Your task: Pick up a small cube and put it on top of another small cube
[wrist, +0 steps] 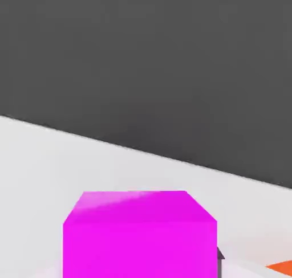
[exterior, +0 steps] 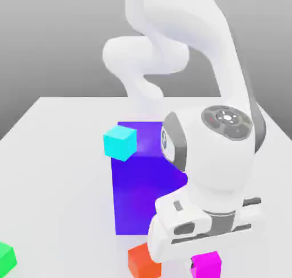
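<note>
The small cube [exterior: 207, 266], glossy magenta, sits at the bottom of the exterior view directly under the white hand. My gripper [exterior: 204, 260] is lowered over it and shut on it; a dark finger [exterior: 192, 264] shows against the cube's side. In the hand view the magenta cube [wrist: 140, 237] looms close, with a dark fingertip [wrist: 219, 254] at its edge. I cannot tell whether the cube rests on the table or is lifted off it. The other small cube [exterior: 7, 258], bright green, lies far off at the exterior view's lower left, apart from the gripper.
An orange-red cube [exterior: 142, 261] lies just beside the hand, on the exterior view's left of the magenta cube. A big purple-blue block [exterior: 145, 183] stands behind it, with a cyan cube [exterior: 120, 142] at its upper left corner. The white table [exterior: 51, 174] stretches leftward.
</note>
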`<state>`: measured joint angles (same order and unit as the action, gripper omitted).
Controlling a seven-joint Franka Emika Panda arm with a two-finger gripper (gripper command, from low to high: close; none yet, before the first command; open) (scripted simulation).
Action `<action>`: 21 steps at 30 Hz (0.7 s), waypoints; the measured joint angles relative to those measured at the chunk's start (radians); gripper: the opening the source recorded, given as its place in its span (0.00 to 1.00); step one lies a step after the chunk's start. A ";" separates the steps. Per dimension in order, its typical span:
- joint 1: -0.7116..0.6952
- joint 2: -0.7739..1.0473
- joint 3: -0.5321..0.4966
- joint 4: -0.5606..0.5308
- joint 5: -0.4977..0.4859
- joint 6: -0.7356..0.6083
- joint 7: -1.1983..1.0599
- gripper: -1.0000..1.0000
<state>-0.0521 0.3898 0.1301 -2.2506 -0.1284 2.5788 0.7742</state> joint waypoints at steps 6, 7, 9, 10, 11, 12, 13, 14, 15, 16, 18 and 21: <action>-0.148 -0.006 -0.067 0.025 0.043 -0.038 -0.135 0.00; -0.173 -0.009 -0.078 0.028 0.051 -0.043 -0.159 0.00; -0.218 -0.016 -0.102 0.035 0.069 -0.052 -0.207 0.00; -0.243 -0.020 -0.112 0.039 0.078 -0.057 -0.231 0.00; -0.267 -0.025 -0.123 0.043 0.087 -0.061 -0.255 0.00; -0.292 -0.030 -0.133 0.046 0.096 -0.065 -0.279 0.00; -0.316 -0.036 -0.143 0.049 0.106 -0.069 -0.304 0.00; -0.340 -0.042 -0.153 0.052 0.116 -0.072 -0.329 0.00; -0.364 -0.048 -0.162 0.055 0.126 -0.075 -0.354 0.00; -0.388 -0.055 -0.172 0.059 0.136 -0.078 -0.379 0.00; -0.435 -0.068 -0.191 0.064 0.157 -0.081 -0.429 0.00; -0.457 0.004 -0.194 0.072 0.175 -0.009 -0.457 0.00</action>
<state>-0.5094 0.3935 -0.0637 -2.1786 0.0468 2.5703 0.3168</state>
